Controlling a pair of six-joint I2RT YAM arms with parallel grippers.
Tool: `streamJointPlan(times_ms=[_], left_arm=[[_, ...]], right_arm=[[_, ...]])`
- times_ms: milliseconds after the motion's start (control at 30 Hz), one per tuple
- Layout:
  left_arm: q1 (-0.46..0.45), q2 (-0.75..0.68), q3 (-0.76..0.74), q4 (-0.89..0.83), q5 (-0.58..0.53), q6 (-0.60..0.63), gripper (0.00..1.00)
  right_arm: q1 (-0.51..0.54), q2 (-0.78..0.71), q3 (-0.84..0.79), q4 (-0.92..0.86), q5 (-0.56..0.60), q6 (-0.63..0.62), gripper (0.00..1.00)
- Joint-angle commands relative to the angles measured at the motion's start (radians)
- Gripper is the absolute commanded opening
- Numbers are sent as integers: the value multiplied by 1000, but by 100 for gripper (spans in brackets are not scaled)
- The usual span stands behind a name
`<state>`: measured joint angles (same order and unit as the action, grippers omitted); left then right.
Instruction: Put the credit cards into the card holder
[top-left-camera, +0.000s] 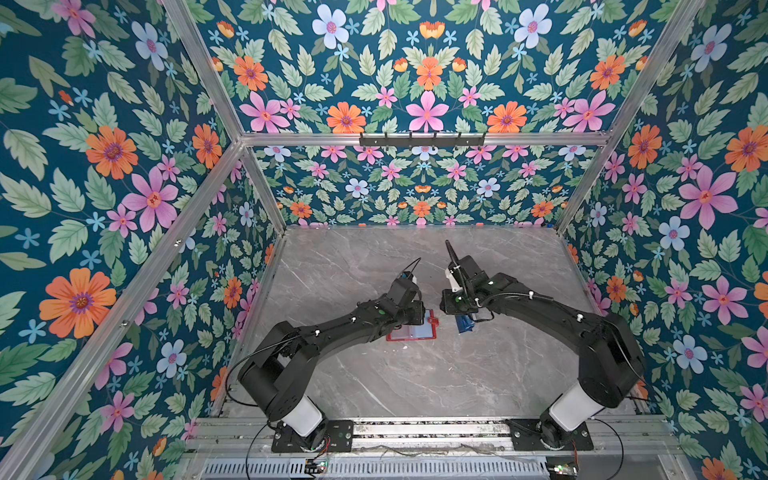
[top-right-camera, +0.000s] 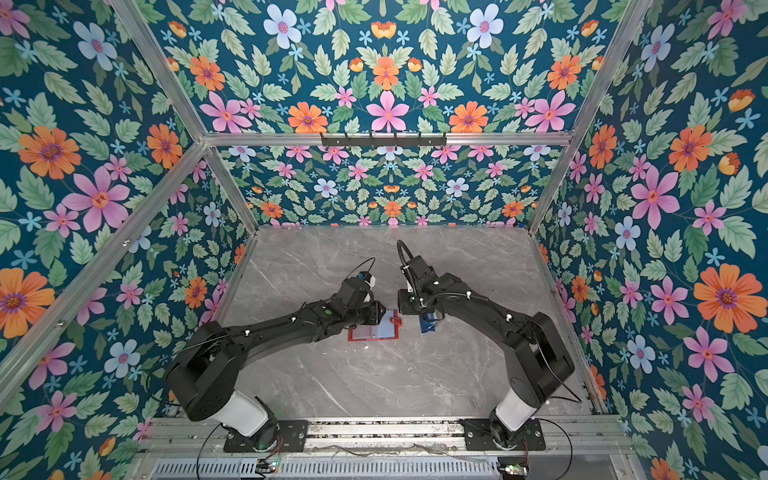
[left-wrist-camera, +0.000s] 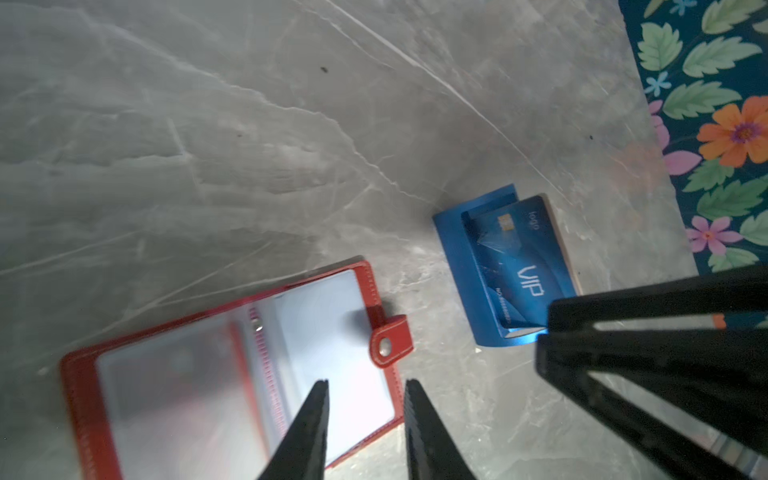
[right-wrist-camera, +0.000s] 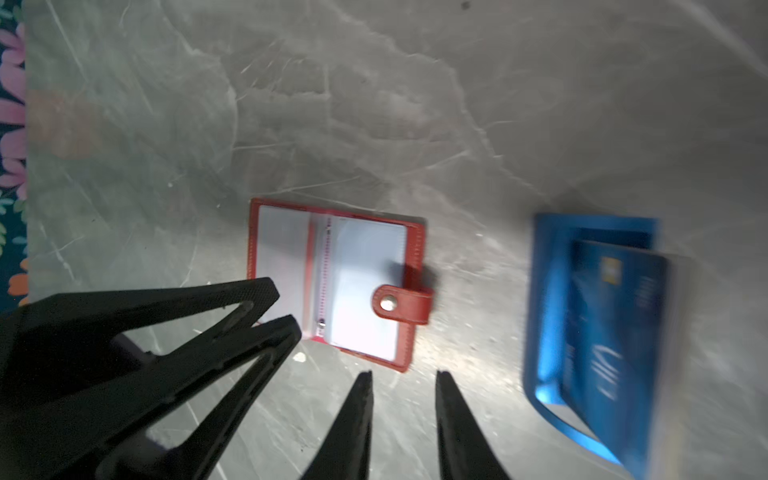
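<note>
Wallet (left-wrist-camera: 332, 332): opened flat, long axis toward tray (left-wrist-camera: 453, 245), tab (left-wrist-camera: 392, 340) on that edge.
Card (left-wrist-camera: 519, 257): leaned lengthwise in tray.
Left claw (left-wrist-camera: 365, 384), right claw (right-wrist-camera: 403, 376): parted, empty.

In a top view the card holder (top-left-camera: 415, 332) is partly covered by the left arm (top-left-camera: 353, 322), the blue tray (top-left-camera: 463, 325) by the right arm (top-left-camera: 519, 299). In the right wrist view the navy card (right-wrist-camera: 611, 332) is blurred, its small print unreadable.

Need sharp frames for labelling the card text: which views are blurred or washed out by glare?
Right wrist view: motion blur smears the blue tray and the credit card. Left wrist view: the card's VIP reads clearly, but the card holder is soft and glares white. Both top views: sharp, evenly lit, though everything is tiny.
</note>
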<state>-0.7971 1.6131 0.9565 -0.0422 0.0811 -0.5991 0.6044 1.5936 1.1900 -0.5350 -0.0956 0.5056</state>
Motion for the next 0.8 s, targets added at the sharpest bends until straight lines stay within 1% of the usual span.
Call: streamJointPlan(times_ms=[0,100,167,333,433,533,767], left_arm=[[-25,59,74,-24,41,19,34],[-53,128,153,-23,70,18,35],[-67,174,200,-21,95,15,36],[-74,276,283,-15,141,-19,37],[-75,314,308,-5,156,-37,38],[-75,340,316,19,175,-55,38],[-74,390,321,67,210,-80,38]], right_arm=[[-34,-54,-28,-77,68,-42,30],[-81,-100,-58,-92,72,-62,31],[-113,-123,-82,-87,52,-78,32],[-174,-120,-109,-83,7,-111,38],[-186,-91,-109,-76,-25,-131,41],[-186,-58,-99,-80,-32,-141,43],[-186,-8,-83,-83,-23,-157,44]])
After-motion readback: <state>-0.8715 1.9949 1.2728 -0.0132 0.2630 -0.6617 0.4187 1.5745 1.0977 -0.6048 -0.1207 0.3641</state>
